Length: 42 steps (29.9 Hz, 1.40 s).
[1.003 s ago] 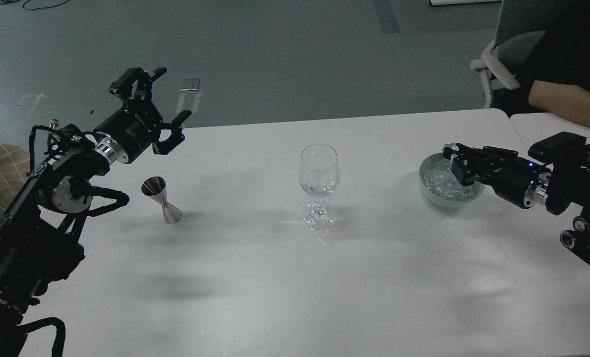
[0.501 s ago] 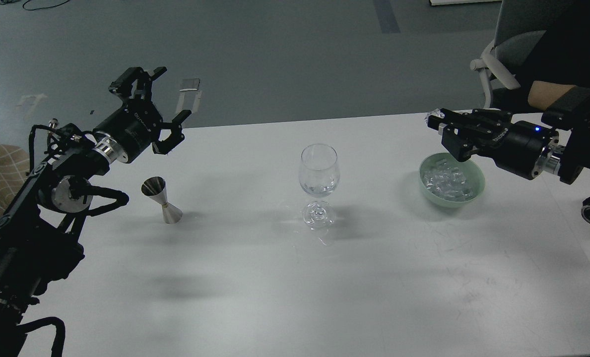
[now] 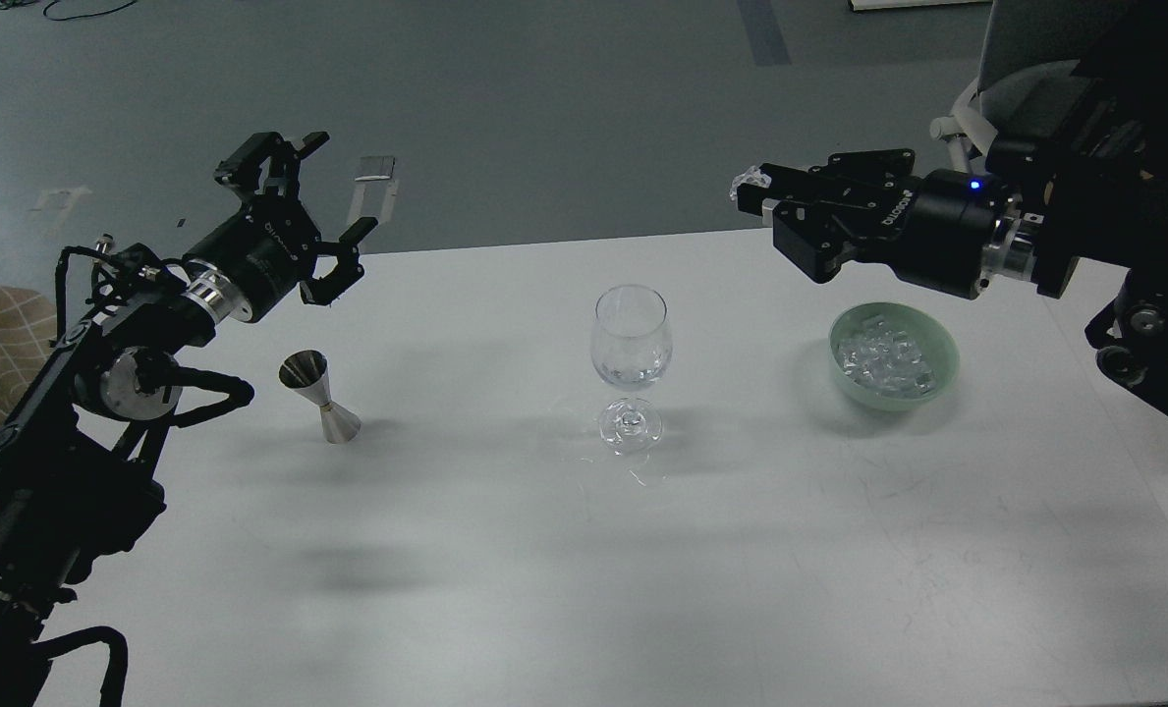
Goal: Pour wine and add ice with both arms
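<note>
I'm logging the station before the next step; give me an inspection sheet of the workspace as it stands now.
Surface: white table, faintly scuffed.
Job's things: stemmed glass upright at centre, a little clear liquid inside; ice heaped in a green bowl; steel measuring cup upright at left.
Clutter: nothing seen.
Grippers: left pincer open, empty, raised above the measuring cup; right pincer shut on an ice chunk, between bowl and glass.
Cables: black loops along the left arm.
Surroundings: grey floor, office chair behind the right arm.
</note>
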### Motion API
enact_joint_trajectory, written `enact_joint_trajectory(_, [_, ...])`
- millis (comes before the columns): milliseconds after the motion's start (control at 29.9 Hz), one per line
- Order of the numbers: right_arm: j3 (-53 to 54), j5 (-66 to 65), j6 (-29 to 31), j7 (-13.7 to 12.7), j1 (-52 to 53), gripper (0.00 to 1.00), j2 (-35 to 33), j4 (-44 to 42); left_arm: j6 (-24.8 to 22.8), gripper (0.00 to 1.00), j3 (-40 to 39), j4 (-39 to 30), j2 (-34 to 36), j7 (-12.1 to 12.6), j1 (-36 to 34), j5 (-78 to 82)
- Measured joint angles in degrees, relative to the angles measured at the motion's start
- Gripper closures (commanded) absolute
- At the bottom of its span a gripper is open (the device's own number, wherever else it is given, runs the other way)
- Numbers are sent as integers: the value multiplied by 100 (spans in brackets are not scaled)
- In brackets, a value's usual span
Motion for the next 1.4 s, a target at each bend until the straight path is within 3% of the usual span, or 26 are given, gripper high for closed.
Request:
enact_joint_trajectory(501, [-318, -449, 421, -21, 226, 91, 656, 20, 0, 2, -2, 0, 19, 0, -3, -14])
enact_joint_trajectory(969, [-746, -445, 631, -45, 488, 90, 689, 52, 0, 2, -34, -101, 65, 0, -14, -18])
enact_joint_trajectory(1237, [-746, -446, 661, -57, 501, 82, 689, 46, 0, 2, -47, -105, 57, -3, -7, -18])
enact_joint_trajectory(1404, [-754, -443, 662, -58, 479, 81, 691, 44, 0, 2, -51, -105, 50, -4, -8, -18])
